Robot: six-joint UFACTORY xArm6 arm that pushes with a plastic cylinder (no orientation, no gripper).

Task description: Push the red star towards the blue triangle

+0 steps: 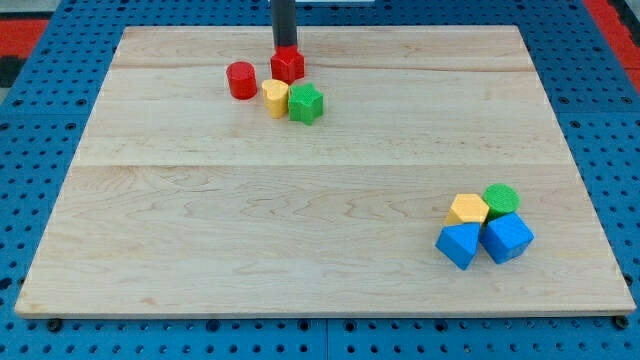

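Note:
The red star (288, 66) lies near the view's top, left of centre. My tip (285, 48) stands right at its top edge, touching or almost touching it. Just below the star sit a yellow block (275, 98) and a green star-like block (306, 103), side by side. A red cylinder (241, 80) is to the star's left. Far off at the view's lower right is a cluster: two blue blocks, one at the left (460, 244) and one at the right (507, 238); the left one is the triangle.
In the lower-right cluster a yellow block (468, 209) and a green cylinder (501, 198) sit above the blue blocks. The wooden board (300, 220) lies on a blue pegboard (40, 120).

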